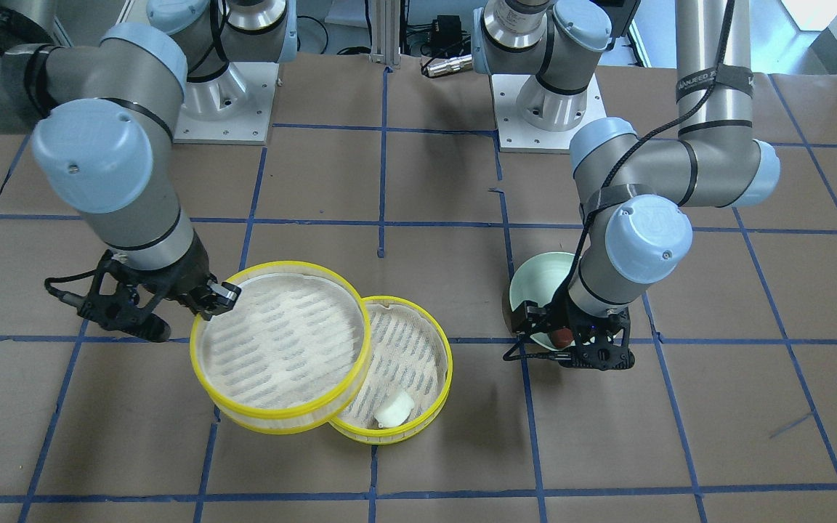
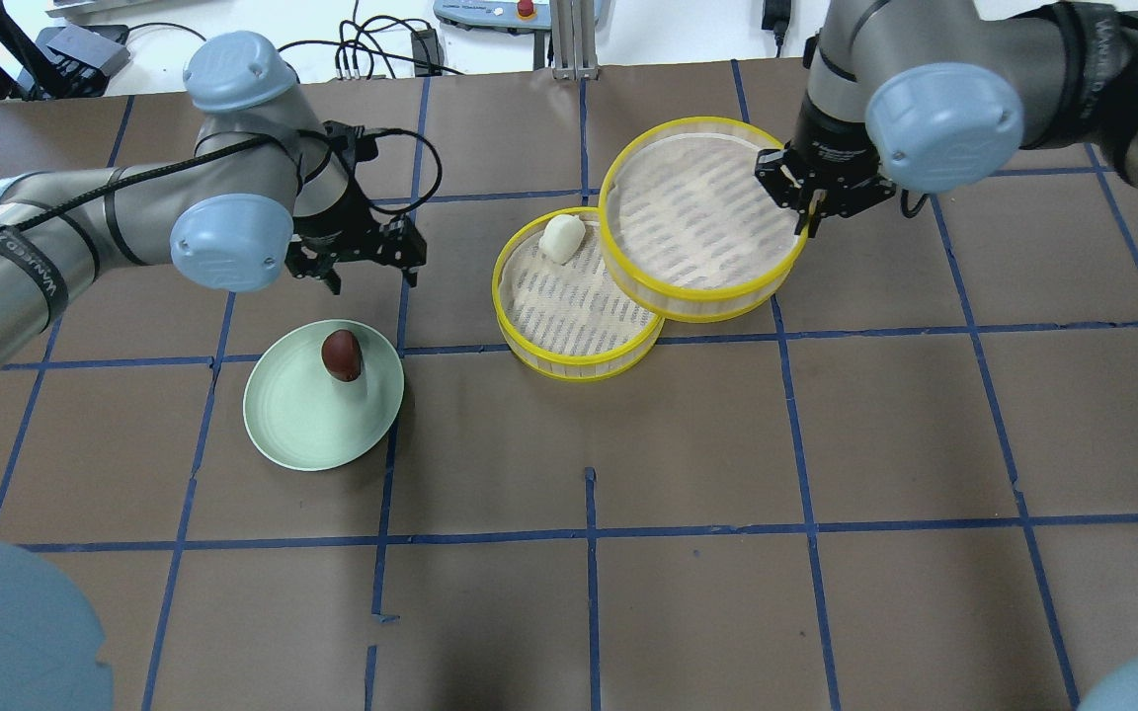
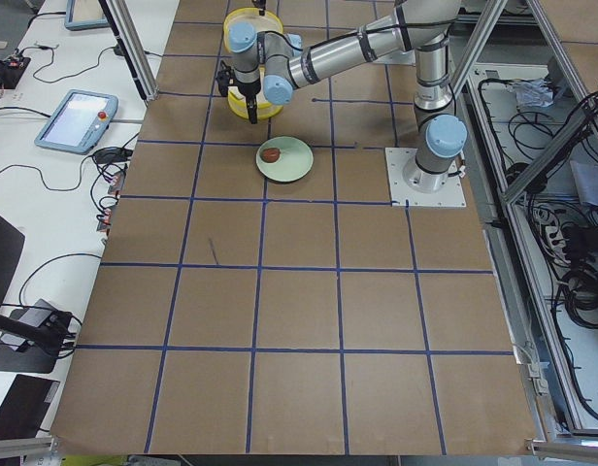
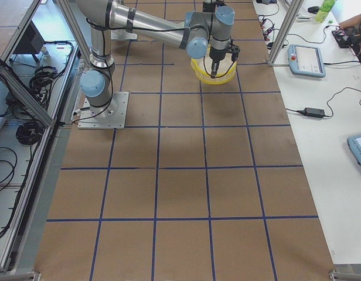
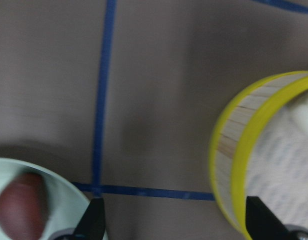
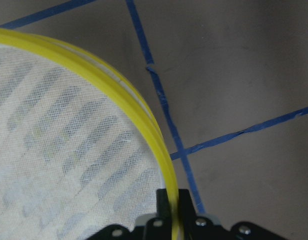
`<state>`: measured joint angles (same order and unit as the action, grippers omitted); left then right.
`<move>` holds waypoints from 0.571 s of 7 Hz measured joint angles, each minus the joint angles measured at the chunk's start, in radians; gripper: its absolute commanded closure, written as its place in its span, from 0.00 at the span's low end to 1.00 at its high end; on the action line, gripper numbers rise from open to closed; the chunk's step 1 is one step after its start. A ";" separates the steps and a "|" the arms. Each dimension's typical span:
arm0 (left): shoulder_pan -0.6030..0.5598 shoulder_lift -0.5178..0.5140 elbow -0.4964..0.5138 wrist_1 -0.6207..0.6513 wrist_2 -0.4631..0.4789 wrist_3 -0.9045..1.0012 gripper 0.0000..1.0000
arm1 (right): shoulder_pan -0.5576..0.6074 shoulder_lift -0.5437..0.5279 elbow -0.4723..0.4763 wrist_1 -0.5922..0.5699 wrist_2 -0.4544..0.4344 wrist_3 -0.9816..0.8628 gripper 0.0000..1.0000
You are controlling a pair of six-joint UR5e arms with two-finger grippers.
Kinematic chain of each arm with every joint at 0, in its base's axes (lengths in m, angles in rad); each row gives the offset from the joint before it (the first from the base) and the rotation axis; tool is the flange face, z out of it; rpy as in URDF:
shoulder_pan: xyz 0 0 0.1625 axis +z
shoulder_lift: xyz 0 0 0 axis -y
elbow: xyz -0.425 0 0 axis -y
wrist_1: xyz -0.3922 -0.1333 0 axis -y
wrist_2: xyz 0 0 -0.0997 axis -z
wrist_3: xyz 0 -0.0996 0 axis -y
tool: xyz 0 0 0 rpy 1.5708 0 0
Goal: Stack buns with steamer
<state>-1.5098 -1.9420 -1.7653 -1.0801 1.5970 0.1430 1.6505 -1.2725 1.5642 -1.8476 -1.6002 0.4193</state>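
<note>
A: Overhead exterior first. Where are the buns?
B: One white bun (image 2: pixel 563 238) lies in the lower steamer tray (image 2: pixel 569 326), at its far edge. The dark bun (image 2: pixel 341 355) sits on the green plate (image 2: pixel 302 425), well left of it.
A: Grippers?
B: The right gripper (image 2: pixel 806 202) is clamped on the rim of the upper steamer tray (image 2: pixel 702 212), which overlaps the lower one. The left gripper (image 2: pixel 376 276) hovers by the plate's far edge, fingers apart, empty.
A: Writing?
B: A strap (image 2: pixel 45 281) on the left arm (image 2: pixel 124 222) reads "WANJEED".
</note>
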 measured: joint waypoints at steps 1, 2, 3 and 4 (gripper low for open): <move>0.022 -0.007 -0.049 0.027 0.039 0.076 0.20 | 0.054 0.030 -0.020 -0.004 0.013 0.091 0.97; 0.030 -0.017 -0.077 0.053 0.052 0.104 0.44 | 0.104 0.071 -0.050 -0.005 0.018 0.159 0.96; 0.033 -0.026 -0.091 0.065 0.055 0.113 0.90 | 0.142 0.106 -0.070 -0.004 0.017 0.202 0.96; 0.034 -0.033 -0.101 0.069 0.055 0.116 0.95 | 0.161 0.128 -0.078 -0.001 0.013 0.223 0.96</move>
<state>-1.4762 -1.9751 -1.8667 -1.0109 1.6517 0.2589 1.8114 -1.1448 1.4859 -1.8489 -1.5873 0.6422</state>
